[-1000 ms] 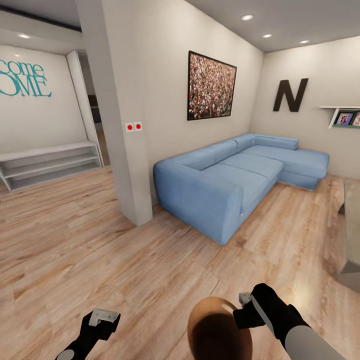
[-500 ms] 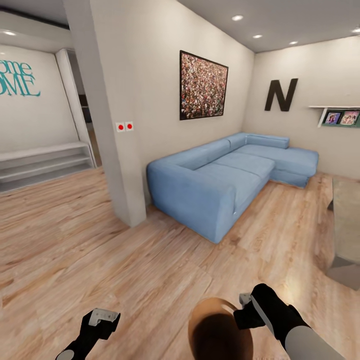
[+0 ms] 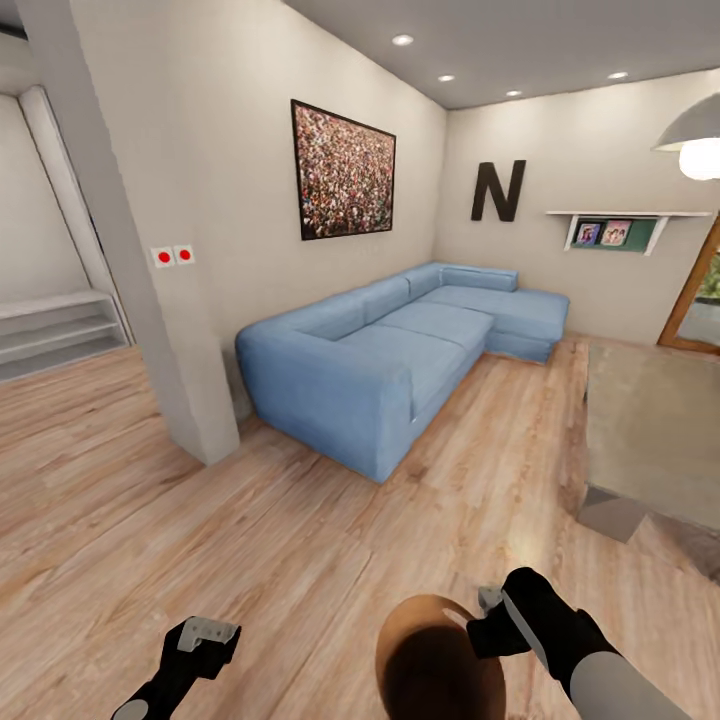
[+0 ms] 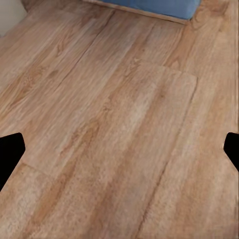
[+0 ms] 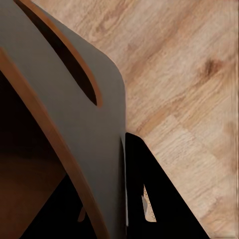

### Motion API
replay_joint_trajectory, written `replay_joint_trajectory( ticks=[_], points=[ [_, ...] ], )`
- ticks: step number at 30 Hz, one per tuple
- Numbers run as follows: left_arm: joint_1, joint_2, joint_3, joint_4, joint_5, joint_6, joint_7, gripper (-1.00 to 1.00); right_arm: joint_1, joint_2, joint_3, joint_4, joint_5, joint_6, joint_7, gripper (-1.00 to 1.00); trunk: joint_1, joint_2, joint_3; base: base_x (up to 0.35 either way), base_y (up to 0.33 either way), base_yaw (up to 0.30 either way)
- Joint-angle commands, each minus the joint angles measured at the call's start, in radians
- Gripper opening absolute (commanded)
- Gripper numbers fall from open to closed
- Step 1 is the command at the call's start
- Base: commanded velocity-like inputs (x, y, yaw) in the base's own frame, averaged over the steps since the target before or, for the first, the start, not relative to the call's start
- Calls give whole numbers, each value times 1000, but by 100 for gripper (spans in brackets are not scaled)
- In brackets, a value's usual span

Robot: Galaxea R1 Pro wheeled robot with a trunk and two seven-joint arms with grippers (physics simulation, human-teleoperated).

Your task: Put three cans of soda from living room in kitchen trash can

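- Our right gripper [image 3: 487, 617] is clamped on the rim of the trash can [image 3: 425, 660]; we carry it low in front of us, brown inside facing up.
- Right wrist view: grey can wall [image 5: 74, 129] pinched at the finger.
- Our left gripper [image 3: 205, 636] holds nothing, fingers apart over the wood floor [image 4: 119, 124].
- Blue corner sofa [image 3: 385, 355] ahead, glass-top coffee table [image 3: 650, 430] to the right.

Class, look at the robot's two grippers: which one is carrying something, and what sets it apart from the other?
The right gripper is the one: it grips the rim of the trash can. The left gripper hangs open over bare wood floor.
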Motion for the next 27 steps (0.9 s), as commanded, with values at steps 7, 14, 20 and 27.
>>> replay_joint_trajectory(
  ticks=[7,14,20,27],
  points=[
    [0,0,0,0,-2,-5,0,100,0,0,-1,0,-23,3,5,-100,0,0,0,0,-278,-245],
    [0,0,0,0,-2,-6,0,100,0,1,-1,0,-23,3,4,-100,0,0,-1,0,-278,-89],
    [0,0,0,0,-2,-6,0,100,0,0,-2,0,-23,3,4,-100,0,0,-8,0,-278,-90],
    [0,0,0,0,-2,-7,0,100,0,1,-1,0,-24,3,3,-100,0,0,-14,0,-278,-60]
  ],
)
